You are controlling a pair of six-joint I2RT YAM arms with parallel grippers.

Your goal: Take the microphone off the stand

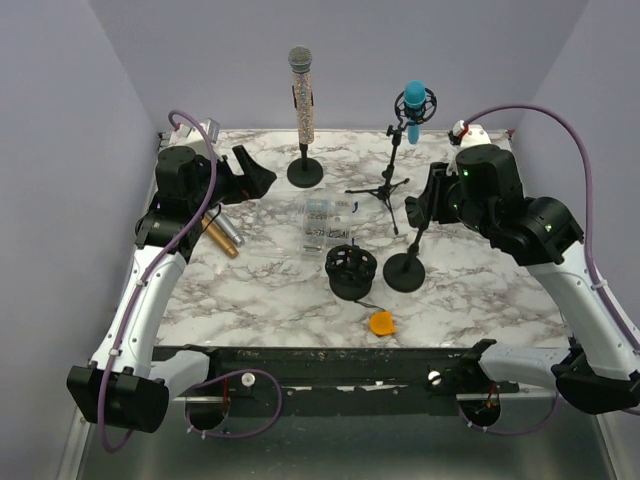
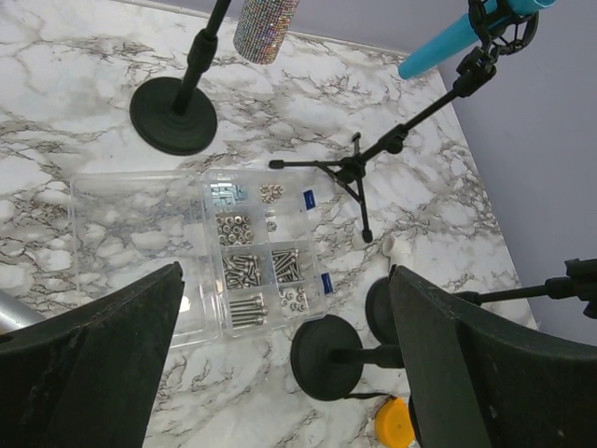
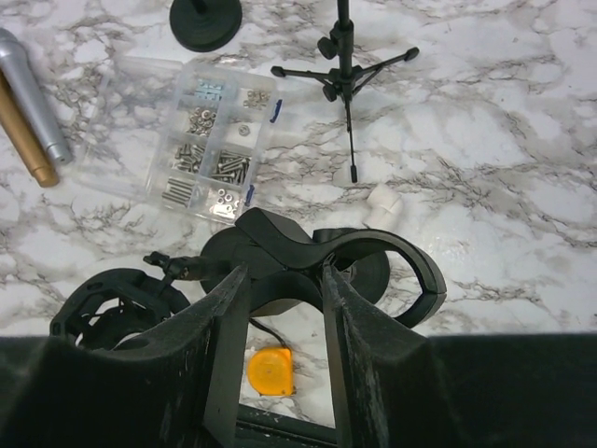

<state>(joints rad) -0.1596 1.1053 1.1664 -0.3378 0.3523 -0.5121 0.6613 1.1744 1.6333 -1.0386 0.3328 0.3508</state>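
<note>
A glittery silver microphone (image 1: 301, 98) stands upright in a round-based stand (image 1: 305, 172) at the back; its lower end shows in the left wrist view (image 2: 266, 23). A blue microphone (image 1: 413, 103) sits in a shock mount on a tripod stand (image 1: 385, 190), also in the left wrist view (image 2: 448, 42). My left gripper (image 1: 255, 176) is open and empty, left of the glittery microphone's stand (image 2: 173, 114). My right gripper (image 1: 428, 205) is closing on the black clip (image 3: 373, 247) of an empty round-based stand (image 1: 405, 270).
A clear screw box (image 1: 325, 222) lies mid-table. A black shock mount (image 1: 351, 272) and an orange tape measure (image 1: 381, 322) lie near the front. A gold microphone (image 1: 217, 237) and a plain silver one (image 1: 228, 230) lie at the left. A small white piece (image 3: 381, 203) lies by the tripod.
</note>
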